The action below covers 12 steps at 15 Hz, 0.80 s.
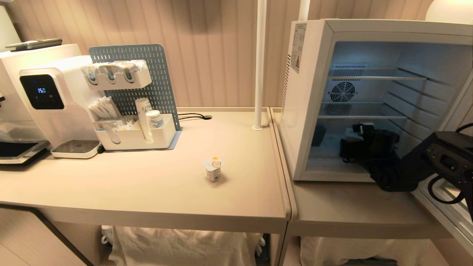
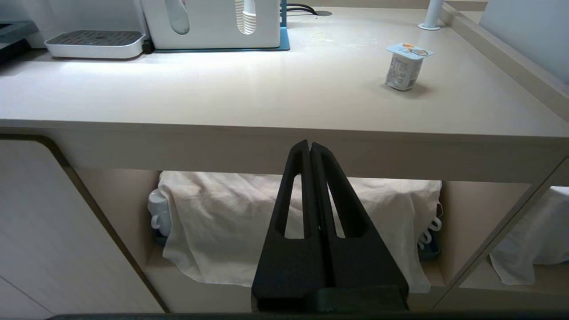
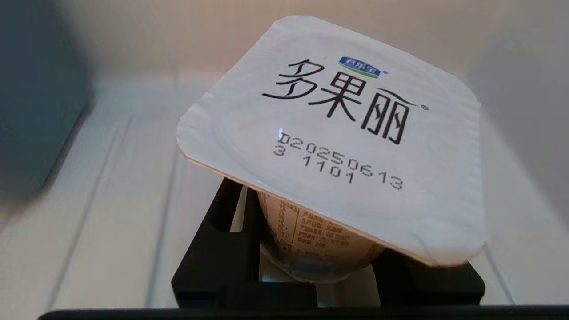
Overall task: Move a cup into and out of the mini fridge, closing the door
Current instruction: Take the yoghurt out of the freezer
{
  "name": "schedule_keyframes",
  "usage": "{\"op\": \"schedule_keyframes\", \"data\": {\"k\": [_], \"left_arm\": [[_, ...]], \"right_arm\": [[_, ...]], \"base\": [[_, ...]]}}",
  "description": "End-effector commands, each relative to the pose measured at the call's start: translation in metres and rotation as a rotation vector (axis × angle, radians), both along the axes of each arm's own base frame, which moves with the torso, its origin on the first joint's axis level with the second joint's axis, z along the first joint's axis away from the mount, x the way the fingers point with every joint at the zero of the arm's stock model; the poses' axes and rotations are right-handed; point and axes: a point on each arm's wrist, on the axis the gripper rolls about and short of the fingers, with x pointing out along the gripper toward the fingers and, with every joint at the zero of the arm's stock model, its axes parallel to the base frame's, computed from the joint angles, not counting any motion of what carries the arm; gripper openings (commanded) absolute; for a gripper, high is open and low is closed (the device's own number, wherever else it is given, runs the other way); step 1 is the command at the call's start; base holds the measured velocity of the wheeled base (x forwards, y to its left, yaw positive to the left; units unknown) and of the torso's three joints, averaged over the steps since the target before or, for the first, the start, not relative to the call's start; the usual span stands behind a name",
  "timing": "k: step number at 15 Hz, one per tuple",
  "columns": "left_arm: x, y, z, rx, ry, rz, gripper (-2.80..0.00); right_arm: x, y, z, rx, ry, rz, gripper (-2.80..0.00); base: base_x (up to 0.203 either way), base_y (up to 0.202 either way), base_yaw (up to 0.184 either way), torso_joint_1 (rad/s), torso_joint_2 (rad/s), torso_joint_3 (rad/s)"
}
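The white mini fridge [image 1: 306, 92] stands open on the right table, and its door [image 1: 456, 218] is swung out at the far right. My right gripper [image 3: 311, 231] reaches into the fridge's bottom compartment [image 1: 354, 147]. It is shut on a white foil-lidded yogurt cup [image 3: 333, 133], with one black finger [image 3: 231, 218] on each side of the cup's body, just above the fridge floor [image 3: 111, 200]. A second, similar cup [image 1: 213, 169] [image 2: 405, 66] stands upright on the left table. My left gripper [image 2: 310, 146] is shut and empty, parked below the table's front edge.
A water dispenser [image 1: 42, 99] and a white organiser with a pegboard [image 1: 136, 129] stand at the back left. A white pole [image 1: 259, 66] rises beside the fridge. Clear shelves [image 1: 369, 78] cross the fridge above my arm. White cloth [image 2: 249, 222] covers the shelf under the table.
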Motion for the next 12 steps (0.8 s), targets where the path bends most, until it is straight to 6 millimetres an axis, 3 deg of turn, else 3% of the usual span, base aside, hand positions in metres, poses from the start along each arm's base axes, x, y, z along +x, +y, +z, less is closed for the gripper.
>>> {"op": "schedule_keyframes", "data": {"k": [1, 12], "left_arm": [[0.000, 0.000, 0.000, -0.001, -0.002, 0.000, -2.80], [0.000, 0.000, 0.000, -0.001, 0.000, 0.000, -2.80]], "right_arm": [[-0.026, 0.004, 0.017, 0.007, 0.004, 0.030, -2.80], [-0.091, 0.011, 0.070, 0.008, -0.061, 0.056, -2.80]], "base": [[0.000, 0.000, 0.000, 0.000, 0.00, 0.000], [0.000, 0.000, 0.000, 0.000, 0.00, 0.000]]}}
